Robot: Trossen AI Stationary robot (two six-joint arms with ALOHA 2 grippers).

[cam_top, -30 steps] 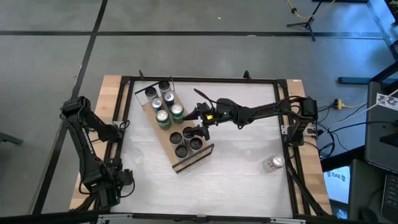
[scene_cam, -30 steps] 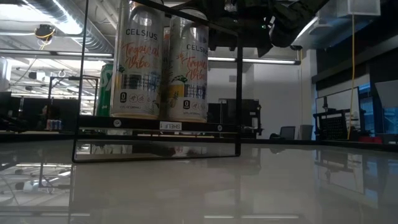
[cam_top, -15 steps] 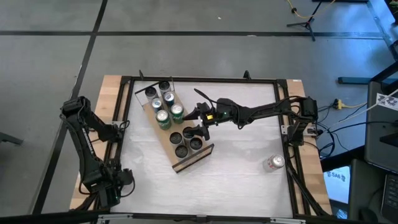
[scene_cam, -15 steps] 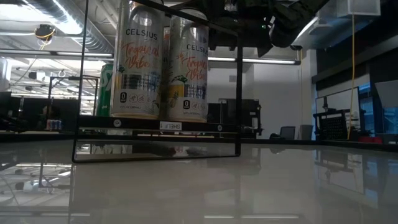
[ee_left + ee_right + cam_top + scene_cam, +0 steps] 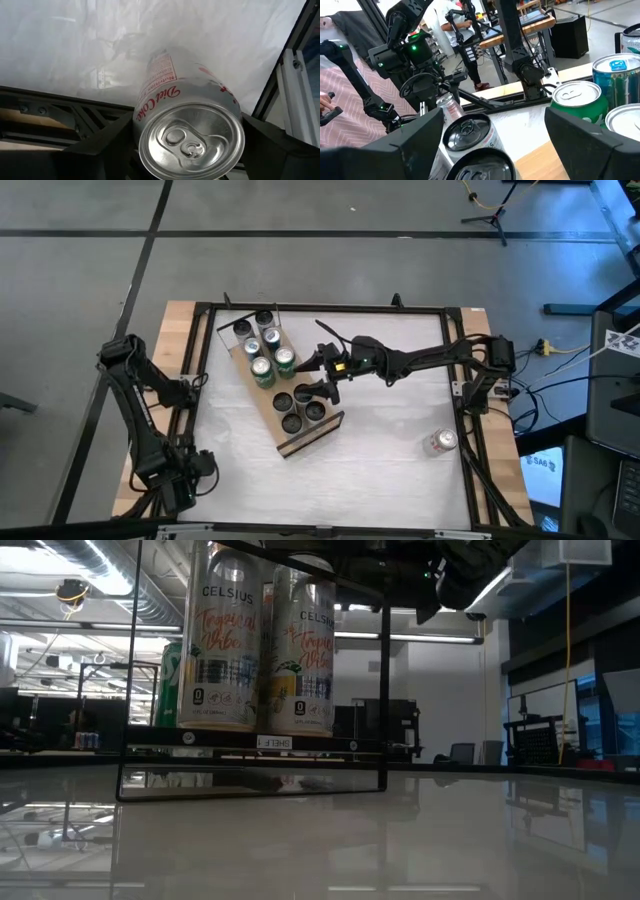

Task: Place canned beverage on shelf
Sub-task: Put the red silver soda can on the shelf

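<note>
The right hand (image 5: 322, 377) hung over the shelf (image 5: 284, 385), beside the middle of its can rows, its fingers (image 5: 590, 142) spread wide apart and holding nothing. In its wrist view two silver cans (image 5: 470, 135) stood between those fingers on the light-wood board, with a green can (image 5: 577, 102) and a blue-topped can (image 5: 615, 75) farther along.

From above, the shelf lay diagonally on the white surface (image 5: 380, 450). Dark-topped cans (image 5: 300, 408) filled its near end, two green cans (image 5: 272, 365) sat at the middle, and more cans (image 5: 255, 330) stood toward the far end. In the low view two Celsius cans (image 5: 258, 640) stood side by side on the shelf behind a thin black frame.

The left hand (image 5: 178, 480) rested at the near left corner of the surface, well apart from the shelf, and was clamped on a Diet Coke can (image 5: 187, 125), whose top faced the wrist camera. Another can (image 5: 440, 442) lay alone near the right edge of the surface.
</note>
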